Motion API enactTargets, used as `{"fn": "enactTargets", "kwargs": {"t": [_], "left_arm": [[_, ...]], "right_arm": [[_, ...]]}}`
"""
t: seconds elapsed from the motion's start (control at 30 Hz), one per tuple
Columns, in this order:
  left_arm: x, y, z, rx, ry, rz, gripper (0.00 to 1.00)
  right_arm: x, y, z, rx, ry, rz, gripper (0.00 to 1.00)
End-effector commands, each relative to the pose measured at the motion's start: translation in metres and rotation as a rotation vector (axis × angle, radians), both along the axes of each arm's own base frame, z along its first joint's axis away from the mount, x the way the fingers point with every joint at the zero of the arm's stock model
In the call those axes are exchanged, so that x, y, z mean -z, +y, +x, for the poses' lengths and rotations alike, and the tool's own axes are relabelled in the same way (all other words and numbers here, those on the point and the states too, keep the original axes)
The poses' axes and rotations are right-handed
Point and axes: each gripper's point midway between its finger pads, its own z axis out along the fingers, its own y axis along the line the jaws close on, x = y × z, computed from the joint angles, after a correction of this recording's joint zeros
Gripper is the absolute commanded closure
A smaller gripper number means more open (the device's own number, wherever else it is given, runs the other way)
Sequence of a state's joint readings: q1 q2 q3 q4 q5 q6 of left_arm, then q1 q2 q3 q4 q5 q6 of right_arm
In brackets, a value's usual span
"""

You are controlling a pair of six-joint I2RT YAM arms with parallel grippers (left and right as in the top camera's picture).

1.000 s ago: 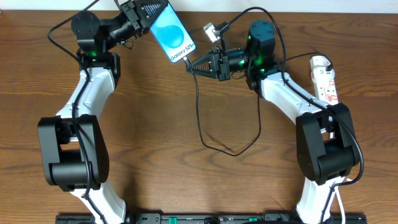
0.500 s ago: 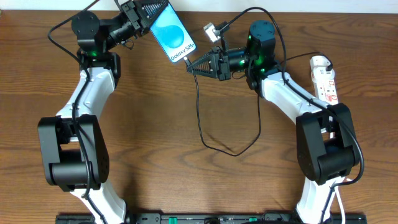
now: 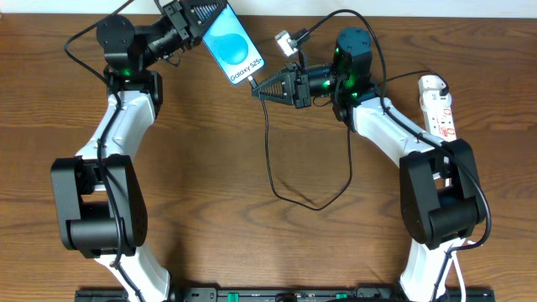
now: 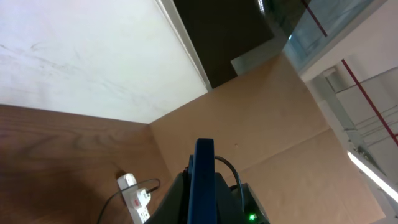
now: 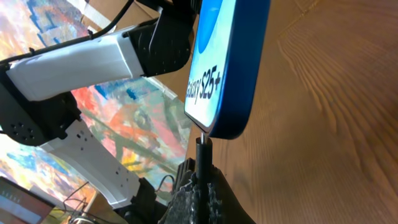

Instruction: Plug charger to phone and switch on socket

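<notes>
Two closed grips: left fingers (image 3: 186, 17) hold phone (image 3: 233, 46), right fingers (image 3: 270, 84) pinch charger (image 3: 268, 151) (plug (image 5: 202, 149) touching phone).

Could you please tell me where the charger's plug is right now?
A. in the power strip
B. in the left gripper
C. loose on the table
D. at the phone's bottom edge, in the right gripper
D: the right wrist view shows the plug meeting the phone at its lower edge, pinched by the right gripper.
</notes>
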State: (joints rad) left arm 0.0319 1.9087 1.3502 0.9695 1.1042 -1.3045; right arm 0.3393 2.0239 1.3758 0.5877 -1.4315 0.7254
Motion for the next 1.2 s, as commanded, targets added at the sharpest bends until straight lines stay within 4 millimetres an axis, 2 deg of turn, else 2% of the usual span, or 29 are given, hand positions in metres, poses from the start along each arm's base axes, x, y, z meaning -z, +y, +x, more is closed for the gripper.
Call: {"fn": "enactTargets", "kwargs": {"t": [0.0,0.17,0.63,1.17], "left_arm": [[-0.017,-0.0067,-0.0127,0.037,-0.057,0.017,0.93],[-0.017,-0.0067,-0.0127,0.037,-0.057,0.017,0.93],[-0.0171,-0.0154,-0.0152,0.054,-0.057,0.016,0.93],[-0.0183,-0.0129,-0.0118,0.04,-0.011,-0.017,0.93]], "right_arm": [[-0.0214,-0.0017,0.005,0.047,-0.041,0.017,0.99],[-0.028,-0.0018,0.0047,0.046,-0.053,0.03,0.99],[-0.0278,-0.0018,0.0048,0.046,-0.046,0.029,0.99],[-0.0279,-0.002,0.0048,0.046,-0.05,0.029,0.99]]}}
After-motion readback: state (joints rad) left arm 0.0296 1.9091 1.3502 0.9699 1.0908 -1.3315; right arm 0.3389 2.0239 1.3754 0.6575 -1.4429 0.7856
